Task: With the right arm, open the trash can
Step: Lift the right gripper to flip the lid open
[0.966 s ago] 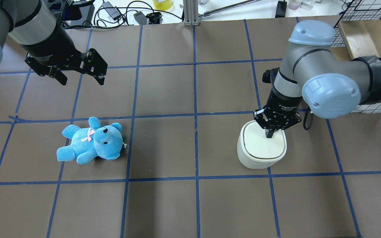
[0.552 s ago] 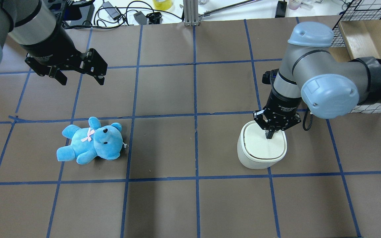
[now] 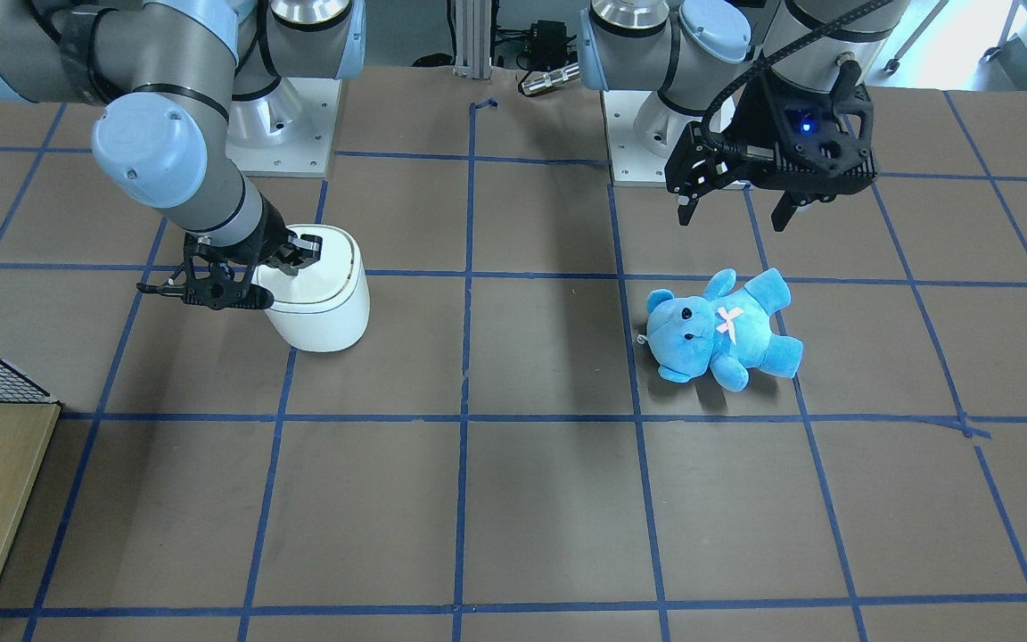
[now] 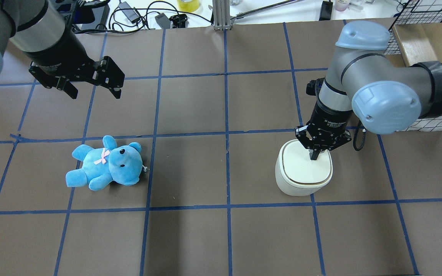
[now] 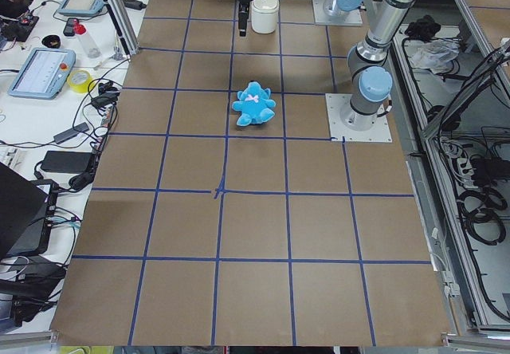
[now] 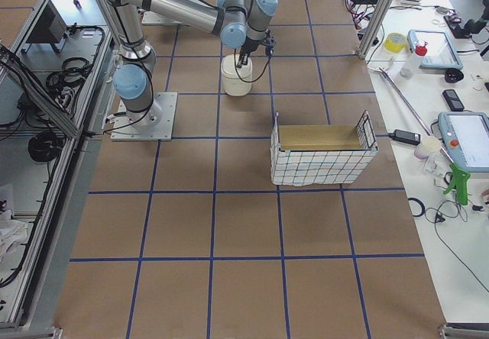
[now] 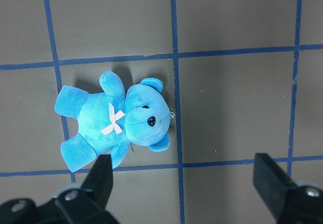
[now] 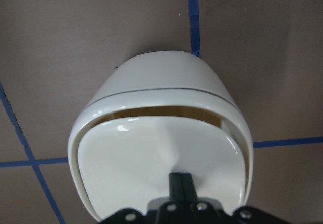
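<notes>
The trash can [image 4: 301,186] stands on the bench [image 4: 221,230] at the robot's right. The right pincer [image 4: 314,155] is closed on nothing, its joined tips pressing down on the lid [image 8: 151,158]. A slit shows at the lid's far edge (gold inside), so opening looks begun but not finished. The left pincer [image 4: 95,93] hangs open and empty near the teddy bear [image 4: 106,165].

In the overhead view the trash can [image 4: 301,182] is standing right of centre on the worktop [image 4: 190,237]. The right gripper [image 4: 314,155], jaws together, is resting on its lid and blocking the approach from above. The teddy bear [image 4: 104,165] is lying centre left. The left gripper [image 4: 95,92] is hanging at upper left, jaws spread. Bare worktop is stretching between bear and can and along the bottom.
</notes>
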Available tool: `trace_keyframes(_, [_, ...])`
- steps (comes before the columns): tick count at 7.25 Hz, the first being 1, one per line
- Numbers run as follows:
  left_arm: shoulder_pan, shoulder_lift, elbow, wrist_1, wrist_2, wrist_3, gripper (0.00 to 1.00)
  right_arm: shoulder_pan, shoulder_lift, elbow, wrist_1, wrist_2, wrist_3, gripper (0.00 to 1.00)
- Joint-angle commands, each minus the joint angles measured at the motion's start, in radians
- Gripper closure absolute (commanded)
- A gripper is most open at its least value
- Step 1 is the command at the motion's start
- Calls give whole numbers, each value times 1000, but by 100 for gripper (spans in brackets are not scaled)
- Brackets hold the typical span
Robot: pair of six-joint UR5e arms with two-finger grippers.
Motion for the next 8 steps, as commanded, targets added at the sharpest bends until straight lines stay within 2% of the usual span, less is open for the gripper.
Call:
trace_keyframes(1, [0, 0, 0, 0, 0, 0, 0, 1, -15, -101, 161, 15, 19, 100])
trace_keyframes(3, [0, 0, 0, 0, -2, 0, 0, 1, -17, -236, 278, 18, 19, 100])
trace_keyframes(4, [0, 0, 0, 0, 0, 0, 0, 1, -17, -303, 288, 5, 19, 99])
trace_keyframes(5, [0, 0, 0, 0, -2, 0, 0, 1, -17, -352, 271, -8, 16, 81])
trace_keyframes(6, [0, 0, 0, 0, 0, 0, 0, 0, -15, -374, 172, -52, 3, 63])
trace_keyframes(8, [0, 0, 0, 0, 0, 0, 0, 0, -12, -371, -3, -83, -25, 3])
